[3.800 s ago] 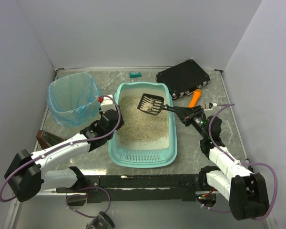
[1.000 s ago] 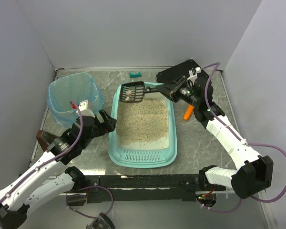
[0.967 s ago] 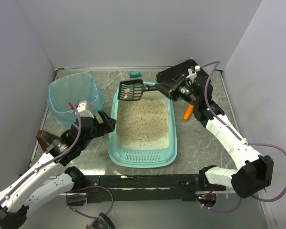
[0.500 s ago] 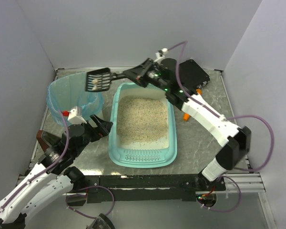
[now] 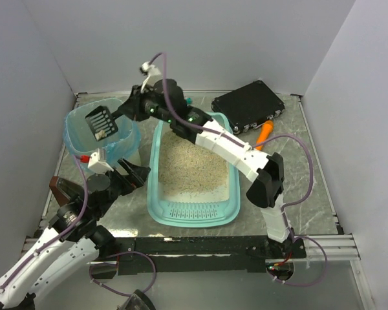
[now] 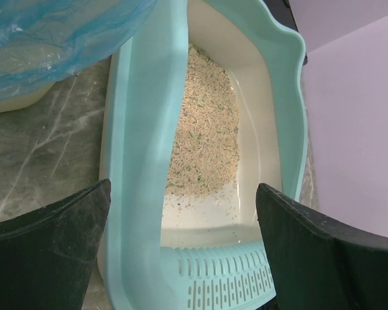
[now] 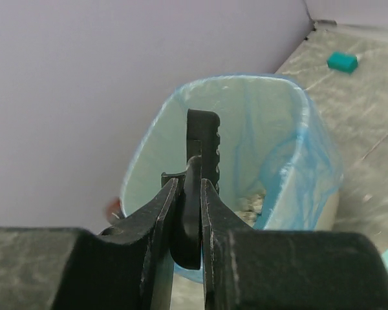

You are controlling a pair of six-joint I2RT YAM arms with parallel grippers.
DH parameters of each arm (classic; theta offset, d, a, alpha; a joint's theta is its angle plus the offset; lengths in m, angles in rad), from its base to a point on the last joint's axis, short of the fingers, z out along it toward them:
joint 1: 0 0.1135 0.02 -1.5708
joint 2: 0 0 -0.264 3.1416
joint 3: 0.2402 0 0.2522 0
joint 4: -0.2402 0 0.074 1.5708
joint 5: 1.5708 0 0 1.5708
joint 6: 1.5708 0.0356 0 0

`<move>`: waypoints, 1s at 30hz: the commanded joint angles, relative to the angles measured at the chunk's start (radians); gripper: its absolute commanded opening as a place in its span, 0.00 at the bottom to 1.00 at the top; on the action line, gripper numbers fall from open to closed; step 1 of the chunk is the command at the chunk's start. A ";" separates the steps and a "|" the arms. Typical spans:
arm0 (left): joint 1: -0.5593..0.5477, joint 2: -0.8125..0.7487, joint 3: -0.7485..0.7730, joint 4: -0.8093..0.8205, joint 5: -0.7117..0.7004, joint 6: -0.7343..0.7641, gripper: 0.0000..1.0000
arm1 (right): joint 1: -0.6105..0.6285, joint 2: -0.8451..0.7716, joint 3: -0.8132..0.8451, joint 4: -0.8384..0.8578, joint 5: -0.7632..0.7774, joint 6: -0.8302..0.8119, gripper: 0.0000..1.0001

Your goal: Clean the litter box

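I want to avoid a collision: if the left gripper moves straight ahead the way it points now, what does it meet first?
Probably the near teal rim of the litter box, which sits centred between the open fingers of the left gripper in its wrist view; depth is uncertain.

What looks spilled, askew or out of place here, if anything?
Nothing looks spilled: I see no grains on the table beside the litter box. The only oddity is inside it: the litter lies mostly toward the far end, leaving bare cream floor near the ribbed lip.
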 commanded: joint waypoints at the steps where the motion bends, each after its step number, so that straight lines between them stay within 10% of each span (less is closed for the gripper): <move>1: 0.002 0.028 -0.011 0.058 0.008 0.004 0.97 | 0.051 -0.044 0.014 0.149 -0.060 -0.420 0.00; 8: 0.002 0.090 0.018 0.081 0.023 0.056 0.97 | 0.055 -0.178 -0.115 0.284 -0.062 -0.573 0.00; 20: 0.001 0.147 0.026 0.130 0.052 0.067 0.97 | 0.000 -0.418 -0.267 0.257 0.015 -0.134 0.00; 30: 0.002 0.144 0.053 0.103 0.008 0.058 0.97 | -0.242 -0.598 -0.569 0.343 -0.295 0.245 0.00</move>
